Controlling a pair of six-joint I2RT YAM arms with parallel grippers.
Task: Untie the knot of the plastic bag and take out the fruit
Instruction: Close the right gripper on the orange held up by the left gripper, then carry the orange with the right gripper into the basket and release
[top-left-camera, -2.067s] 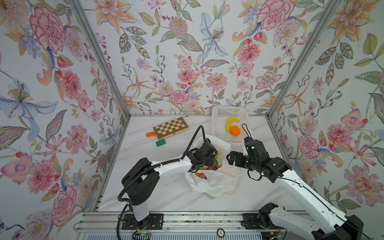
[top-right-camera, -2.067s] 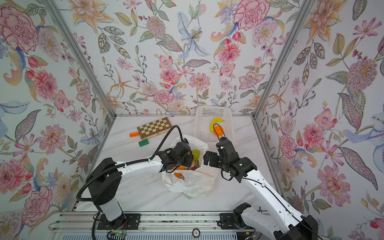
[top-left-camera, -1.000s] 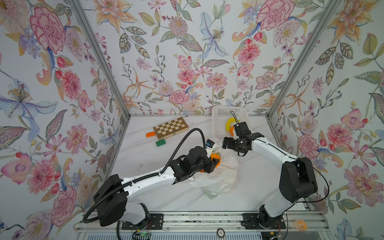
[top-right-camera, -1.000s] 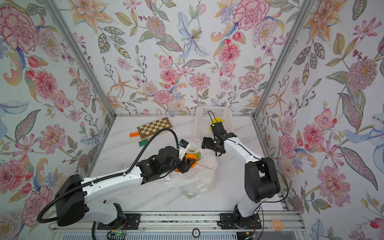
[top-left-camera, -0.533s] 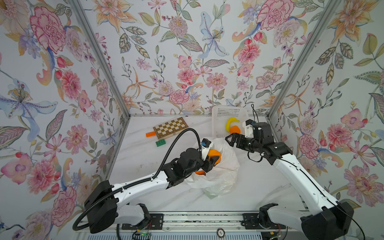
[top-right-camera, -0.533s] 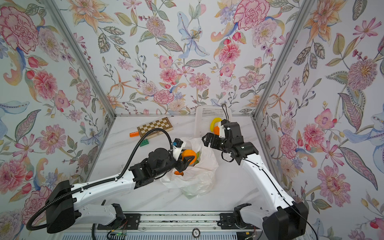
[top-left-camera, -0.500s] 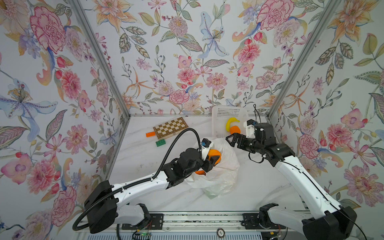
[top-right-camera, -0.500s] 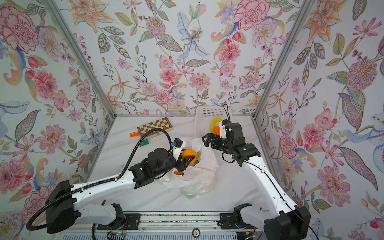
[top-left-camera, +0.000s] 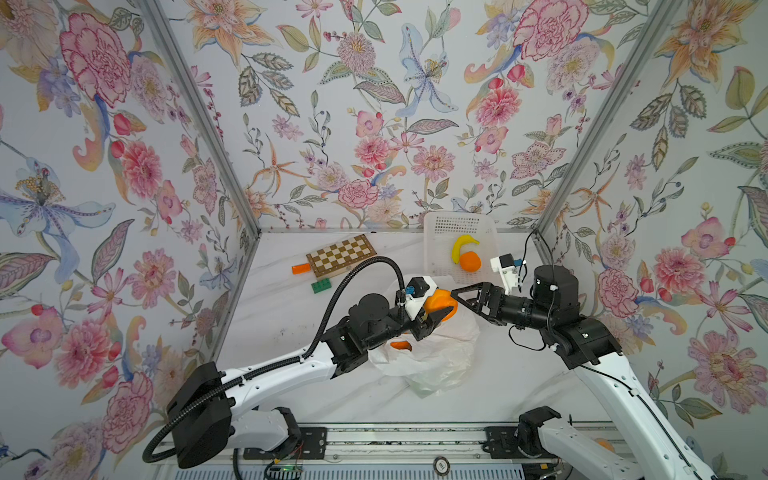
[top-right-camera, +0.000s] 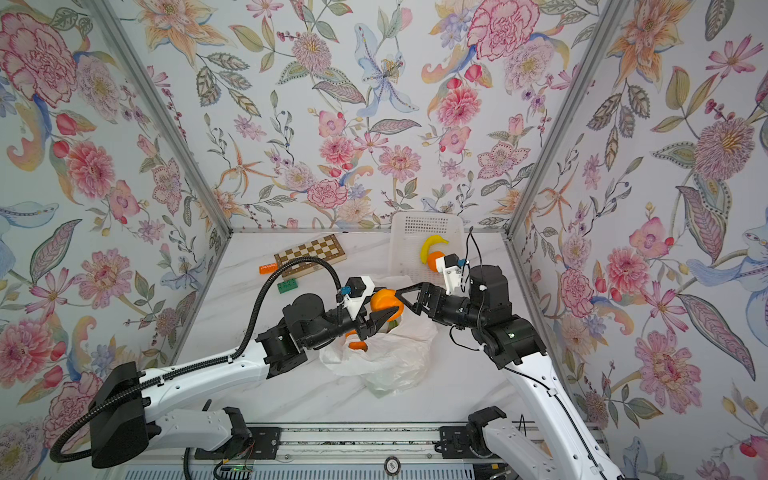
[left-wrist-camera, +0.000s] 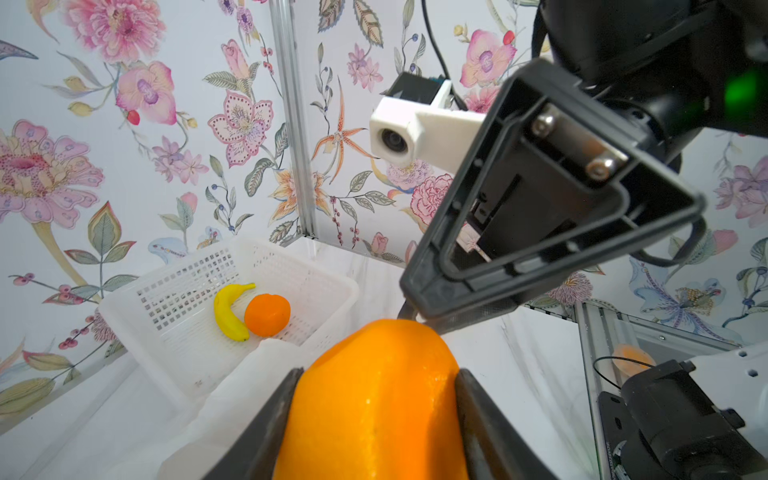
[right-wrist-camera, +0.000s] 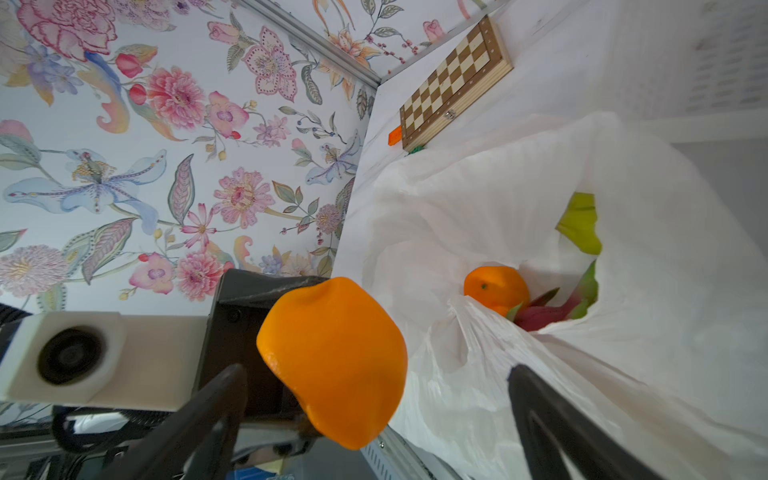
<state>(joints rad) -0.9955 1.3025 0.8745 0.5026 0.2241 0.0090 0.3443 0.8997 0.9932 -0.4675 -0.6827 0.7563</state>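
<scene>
The plastic bag (top-left-camera: 432, 361) gapes at frame centre; left gripper (top-left-camera: 439, 311) clamps an orange (top-left-camera: 443, 301) above it, right gripper (top-left-camera: 462, 300) spread wide, empty.

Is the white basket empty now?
No, a banana and an orange lie inside the basket.

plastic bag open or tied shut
Open: the plastic bag gapes in the right wrist view, showing an orange, a dragon fruit and a green fruit inside.
</scene>
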